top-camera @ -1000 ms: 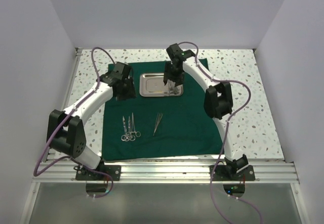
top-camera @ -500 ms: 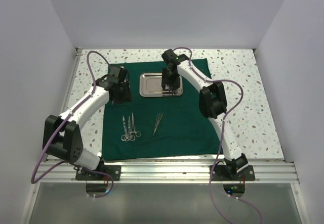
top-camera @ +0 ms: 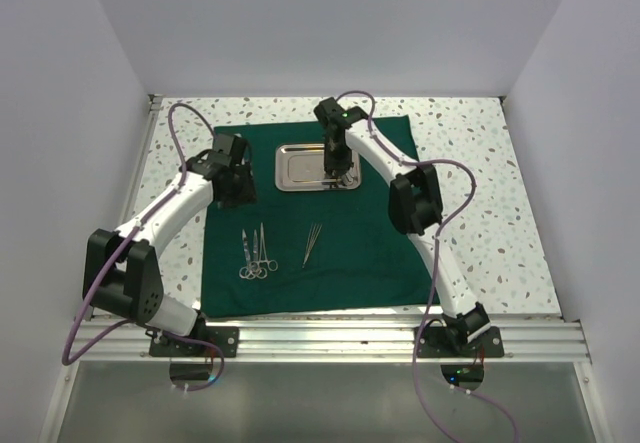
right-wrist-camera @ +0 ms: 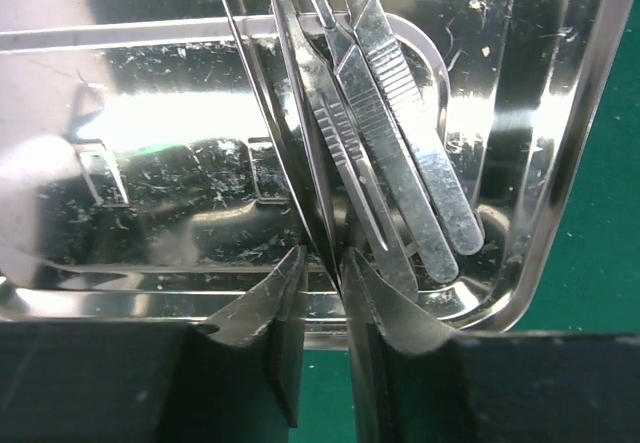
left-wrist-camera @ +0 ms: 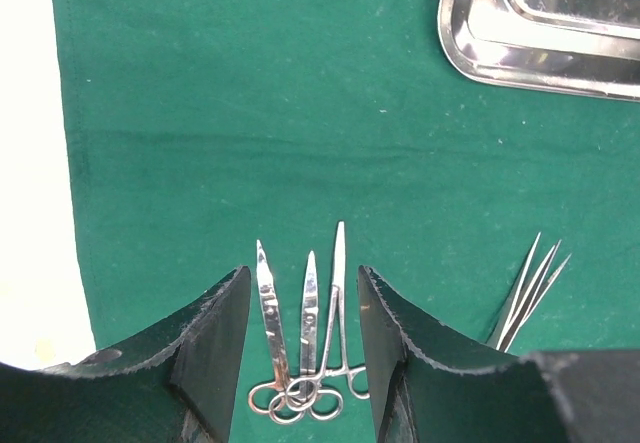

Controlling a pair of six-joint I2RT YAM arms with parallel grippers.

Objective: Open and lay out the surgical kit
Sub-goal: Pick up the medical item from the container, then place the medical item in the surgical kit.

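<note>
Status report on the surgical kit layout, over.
Left gripper open, hovering over scissors on the green cloth. Right gripper down in the steel tray, pinched on a slim instrument. Other instruments lie beside it. Nothing in the way.

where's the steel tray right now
In the top view, the steel tray sits at the far middle of the green cloth, with the right claw down in its right end.

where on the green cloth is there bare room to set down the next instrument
Bare: the dark green cloth wrap right of the slim silver tweezers, and the strip between the shiny steel tray and the silver scissors and forceps. Crowded: the tray, where the right gripper reaches in.
</note>
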